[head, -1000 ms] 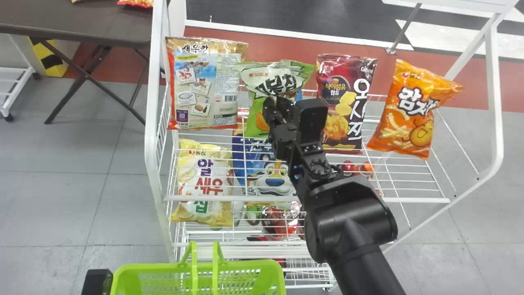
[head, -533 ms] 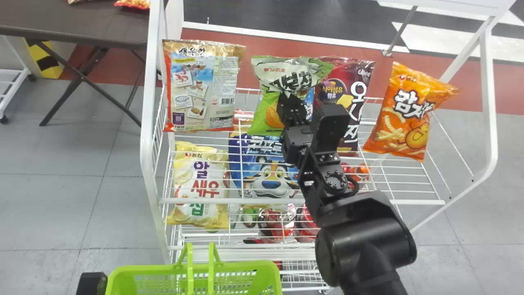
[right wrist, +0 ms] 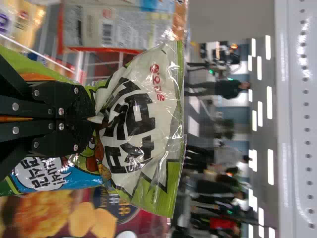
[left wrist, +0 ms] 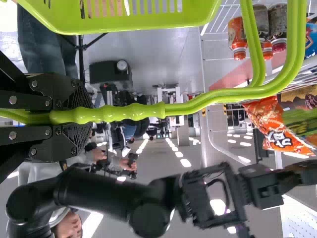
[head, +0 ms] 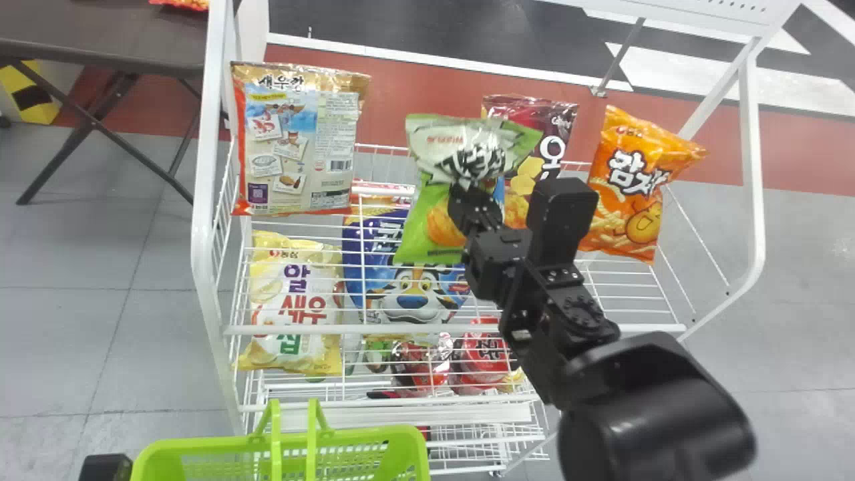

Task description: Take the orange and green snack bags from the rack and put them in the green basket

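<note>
In the head view my right gripper (head: pixel 471 194) is shut on the green snack bag (head: pixel 431 220), which hangs in front of the rack's upper shelf. The right wrist view has the gripper (right wrist: pixel 94 119) pinching the front of that green bag (right wrist: pixel 143 119). The orange bag (head: pixel 631 187) leans at the rack's right side, partly behind the arm. At the head view's lower left, part of my left gripper's arm (head: pixel 105 467) is beside the green basket (head: pixel 160 454). In the left wrist view my left gripper (left wrist: pixel 74 116) is closed around the handle of the basket (left wrist: pixel 198 17).
White rack (head: pixel 454 329) holds a brown-and-red bag (head: pixel 300 140) at left, a dark red bag (head: pixel 528 113) behind the green one, and a yellow bag (head: pixel 294 307) and blue bag (head: pixel 407 267) lower down. A dark table (head: pixel 100 40) stands at back left.
The green bag has come away from its row toward the robot, held by the right gripper. The head view has shifted, so rack and basket appear farther left.
</note>
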Robot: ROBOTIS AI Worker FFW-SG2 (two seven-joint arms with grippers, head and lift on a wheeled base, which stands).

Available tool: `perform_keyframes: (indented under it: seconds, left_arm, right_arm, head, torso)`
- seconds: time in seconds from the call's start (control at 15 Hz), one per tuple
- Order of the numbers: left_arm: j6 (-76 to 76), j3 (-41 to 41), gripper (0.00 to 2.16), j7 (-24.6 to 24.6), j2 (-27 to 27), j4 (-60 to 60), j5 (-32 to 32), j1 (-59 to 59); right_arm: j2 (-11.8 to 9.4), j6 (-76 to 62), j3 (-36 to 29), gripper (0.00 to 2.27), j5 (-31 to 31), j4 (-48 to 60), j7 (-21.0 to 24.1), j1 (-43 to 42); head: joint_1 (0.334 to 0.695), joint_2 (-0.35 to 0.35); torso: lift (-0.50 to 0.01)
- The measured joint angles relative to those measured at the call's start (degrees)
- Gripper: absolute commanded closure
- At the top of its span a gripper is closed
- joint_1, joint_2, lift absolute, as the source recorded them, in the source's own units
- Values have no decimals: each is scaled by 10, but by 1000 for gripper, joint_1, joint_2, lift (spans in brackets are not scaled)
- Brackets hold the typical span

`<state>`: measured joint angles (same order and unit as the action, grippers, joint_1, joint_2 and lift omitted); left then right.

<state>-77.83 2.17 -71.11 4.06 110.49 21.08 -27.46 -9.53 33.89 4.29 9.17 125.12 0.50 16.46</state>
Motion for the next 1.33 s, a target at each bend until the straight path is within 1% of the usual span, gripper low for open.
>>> perform_keyframes:
  seconds: [0.13,0.27,0.47,0.6,0.73,0.93,1.2,1.33]
  left_arm:
    - [0,-3,2148,2,0,-1,-1,3]
    - [0,-6,2148,4,0,-2,-1,4]
    - [0,-6,2148,5,0,-3,-1,5]
    - [1,-5,2148,5,-1,-3,-1,2]
    - [5,-4,2148,5,-1,-1,-1,-1]
    - [9,-3,2148,5,-2,-1,-1,-3]
    - [14,-3,2148,5,-4,-3,-1,-3]
    - [16,-3,2148,5,-4,-3,-1,-3]
  right_arm:
    - [-11,124,-34,2250,40,90,-19,38]
    - [-17,247,-64,2250,75,163,-31,67]
    - [-23,425,-103,2250,121,252,-48,99]
    - [-23,518,-118,2250,143,289,-53,114]
    - [-23,543,-121,2250,161,307,-60,128]
    - [-20,546,-120,2250,187,303,-75,152]
    - [-16,547,-94,2250,189,278,-64,162]
    - [-16,547,-75,2250,185,245,-58,158]
  head:
    - [695,-318]
    - [695,-350]
    - [695,-350]
    - [695,-350]
    - [695,-350]
    - [695,-350]
    - [695,-350]
    - [695,-350]
  torso:
    - [0]
    - [0]
    - [0]
    - [0]
    - [0]
    - [0]
    - [0]
    - [0]
